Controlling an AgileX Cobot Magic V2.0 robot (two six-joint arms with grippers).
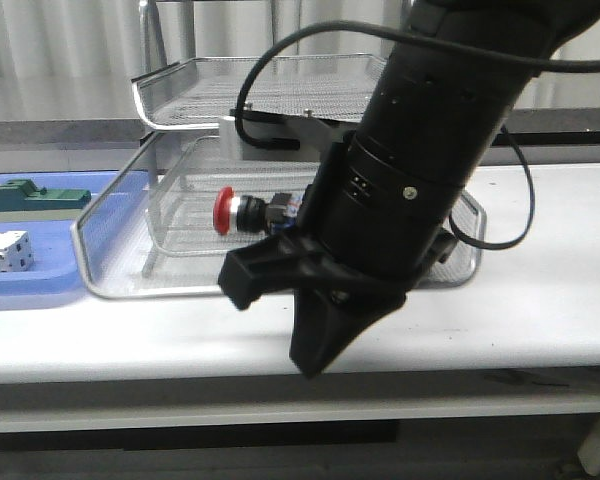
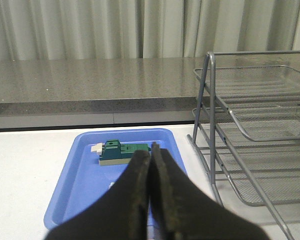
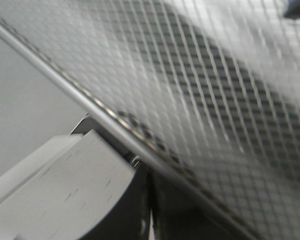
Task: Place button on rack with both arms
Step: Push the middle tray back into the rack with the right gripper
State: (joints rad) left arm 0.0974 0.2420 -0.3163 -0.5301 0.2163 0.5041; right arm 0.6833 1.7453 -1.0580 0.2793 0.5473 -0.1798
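Note:
The button (image 1: 245,212) lies on its side inside a lower tier of the rack (image 1: 180,90), red head to the left; I cannot tell which tier. My right arm fills the front view, close to the camera, and its gripper (image 1: 308,365) points down in front of the rack, apart from the button. In the right wrist view the fingers (image 3: 140,200) are pressed together, empty, just beside the rack's mesh (image 3: 215,90). My left gripper (image 2: 151,151) is shut and empty, facing the blue tray (image 2: 85,170) with the rack (image 2: 250,115) to one side. It does not show in the front view.
The blue tray (image 1: 40,285) lies left of the rack and holds a green block (image 1: 35,197) and a white boxy part (image 1: 5,252). The green block (image 2: 121,151) shows just beyond the left fingertips. A grey counter and curtains stand behind the table.

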